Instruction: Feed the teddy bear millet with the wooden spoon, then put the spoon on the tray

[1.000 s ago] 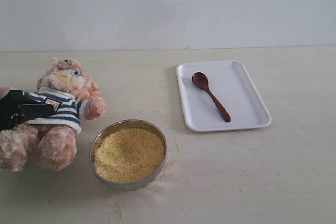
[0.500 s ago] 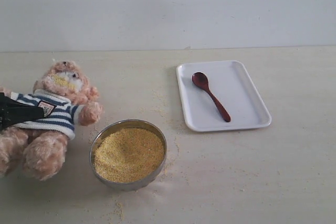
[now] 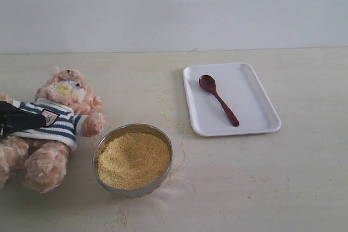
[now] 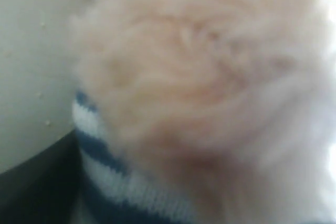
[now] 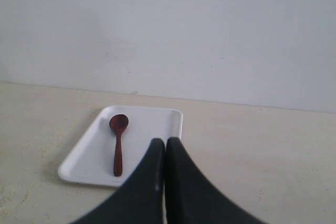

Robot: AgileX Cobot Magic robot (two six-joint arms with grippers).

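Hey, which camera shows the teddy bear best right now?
The exterior view: the teddy bear shows nearly whole, with face, striped shirt and legs. The left wrist view gives only blurred close-up fur and a strip of its shirt. The right wrist view does not show it.

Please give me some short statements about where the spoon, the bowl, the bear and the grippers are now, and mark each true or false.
1. The wooden spoon lies on the tray. True.
2. The metal bowl is full of millet. True.
3. The left gripper is right at the striped shirt of the teddy bear. True.
4. The teddy bear sits on the tray. False: it is on the table, left of the metal bowl in the exterior view.
5. A gripper holds the wooden spoon. False: it lies free, and the right gripper has its jaws shut on nothing.
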